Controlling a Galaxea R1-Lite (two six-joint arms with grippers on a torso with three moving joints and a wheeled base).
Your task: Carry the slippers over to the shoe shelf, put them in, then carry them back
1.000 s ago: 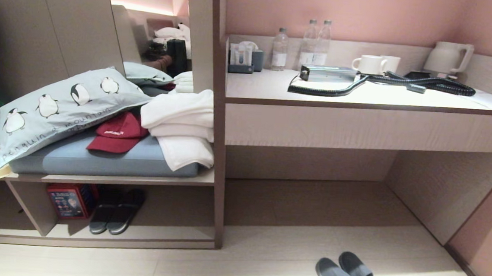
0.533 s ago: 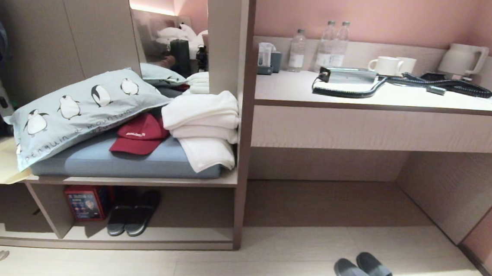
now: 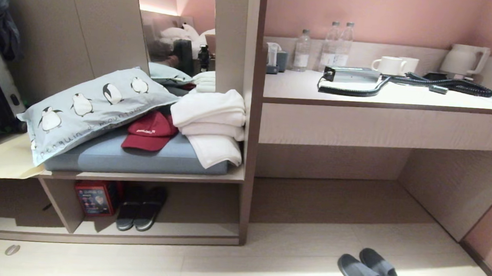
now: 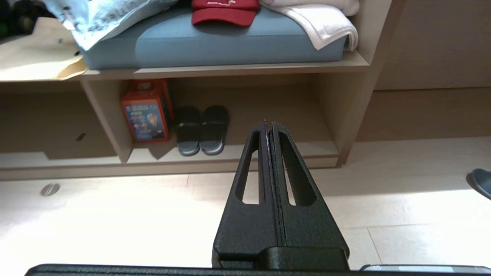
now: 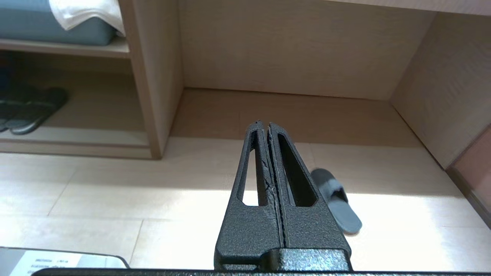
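Here both grippers hang idle above the pale plank floor (image 3: 263, 264), each seen only from its own wrist camera: the left gripper (image 4: 268, 123) has its two black, textured, slotted fingers pressed flat together with nothing between them, and the right gripper (image 5: 264, 124) is pressed together the same way, empty and touching nothing. The slippers (image 3: 377, 275) lie on the floor in front of the desk recess (image 3: 333, 196), side by side and touching, flat grey-blue fabric with one wide strap band each and thin soles; in the head view the heel of the nearer one is cut off by the picture's edge, and in the right wrist view only one shows, partly hidden behind the gripper's finger. Well apart from them, to the robot's left, stands the shoe shelf (image 3: 157, 235), a low open cubby of beige-brown wood grain with a pale raised base board. In it a darker pair of slides (image 3: 141, 211) rests just beside a red printed box (image 3: 93, 197), whose print is too small to read. On the board above lie a blue-grey cushion (image 3: 140, 159), a penguin-printed pillow (image 3: 92, 105), a red cap (image 3: 149, 131) and folded white towels (image 3: 210, 122). The desk top carries a coiled black cord (image 3: 405, 82), bottles and mugs.
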